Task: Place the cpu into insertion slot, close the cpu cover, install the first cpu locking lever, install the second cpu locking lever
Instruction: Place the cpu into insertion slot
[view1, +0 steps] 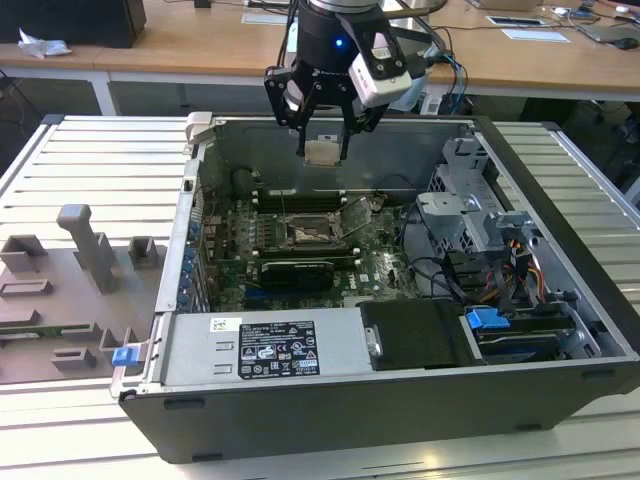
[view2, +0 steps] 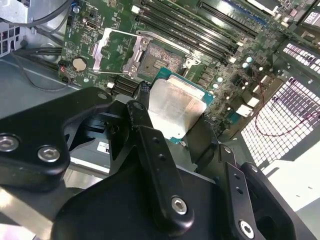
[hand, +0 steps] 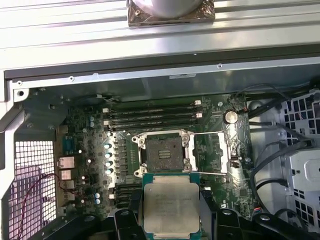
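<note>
The gripper (view1: 322, 150) is pinching the cpu (hand: 171, 207) flat by its edges, hovering over the case's (view1: 250, 150) motherboard. The insertion slot (hand: 163, 152) is lying bare below it, mid-motherboard (hand: 75, 130), with the cpu cover (hand: 212, 152) swung open.

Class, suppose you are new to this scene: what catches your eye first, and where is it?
The black gripper hangs above the open computer case, shut on the silvery cpu. Below it, on the green motherboard, the dark insertion slot sits bare, its cpu cover swung open beside it.
</note>
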